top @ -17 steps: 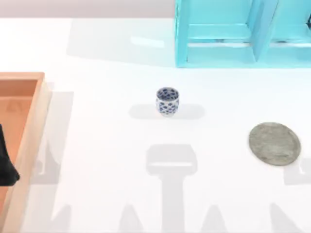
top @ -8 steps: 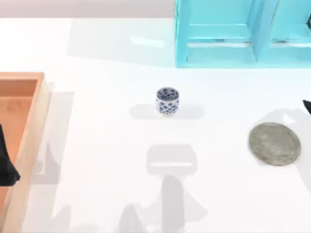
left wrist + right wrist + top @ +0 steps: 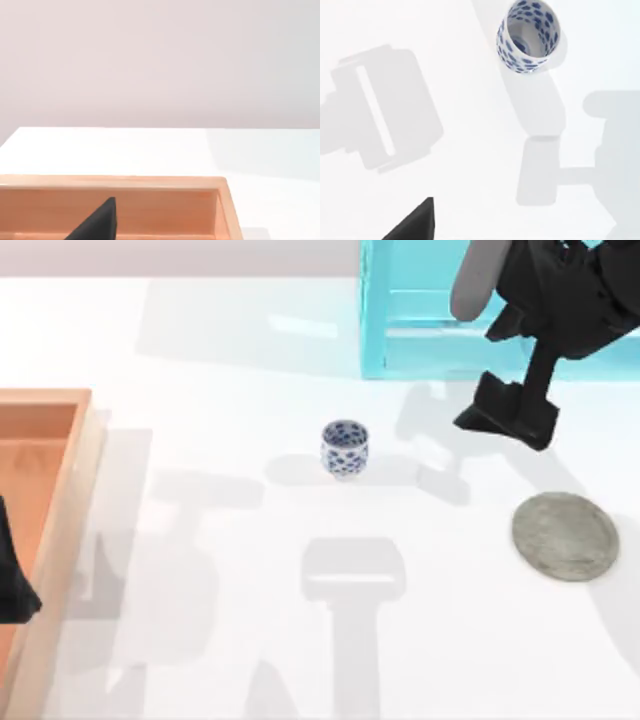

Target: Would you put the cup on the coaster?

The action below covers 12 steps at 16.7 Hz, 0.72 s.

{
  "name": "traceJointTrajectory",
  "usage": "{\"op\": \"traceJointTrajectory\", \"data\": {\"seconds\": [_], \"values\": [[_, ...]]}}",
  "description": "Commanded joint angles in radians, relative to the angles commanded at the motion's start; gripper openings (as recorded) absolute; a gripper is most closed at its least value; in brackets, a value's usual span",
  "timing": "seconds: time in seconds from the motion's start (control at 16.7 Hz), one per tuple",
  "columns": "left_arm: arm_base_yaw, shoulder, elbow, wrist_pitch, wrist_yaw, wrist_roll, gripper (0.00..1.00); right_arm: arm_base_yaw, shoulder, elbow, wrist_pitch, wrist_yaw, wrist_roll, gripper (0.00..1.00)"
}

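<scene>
Top view: right gripper above table, finger state unclear; cup untouched.

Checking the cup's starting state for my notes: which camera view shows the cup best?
The right wrist view: the cup is large there, its blue floral pattern and open inside plain. The top view shows the cup smaller, upright mid-table, apart from the coaster. The left wrist view looks at a wooden tray instead.

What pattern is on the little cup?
Blue flowery blotches on the small white ceramic cup, clearest in the right wrist view.
</scene>
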Motion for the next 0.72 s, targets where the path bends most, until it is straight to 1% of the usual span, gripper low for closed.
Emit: {"op": "traceJointTrajectory", "data": {"seconds": [0.18,0.36,0.54,0.72], "values": [[0.0,0.0,0.0,0.0,0.0,0.0,1.0,0.034,0.286,0.301,-0.173,-0.031,-0.109,1.0],[0.0,0.0,0.0,0.0,0.0,0.0,1.0,0.051,0.513,0.579,-0.32,-0.05,-0.195,1.0],[0.0,0.0,0.0,0.0,0.0,0.0,1.0,0.052,0.695,0.829,-0.436,-0.059,-0.26,1.0],[0.0,0.0,0.0,0.0,0.0,0.0,1.0,0.045,0.831,1.032,-0.518,-0.062,-0.304,1.0]]}}
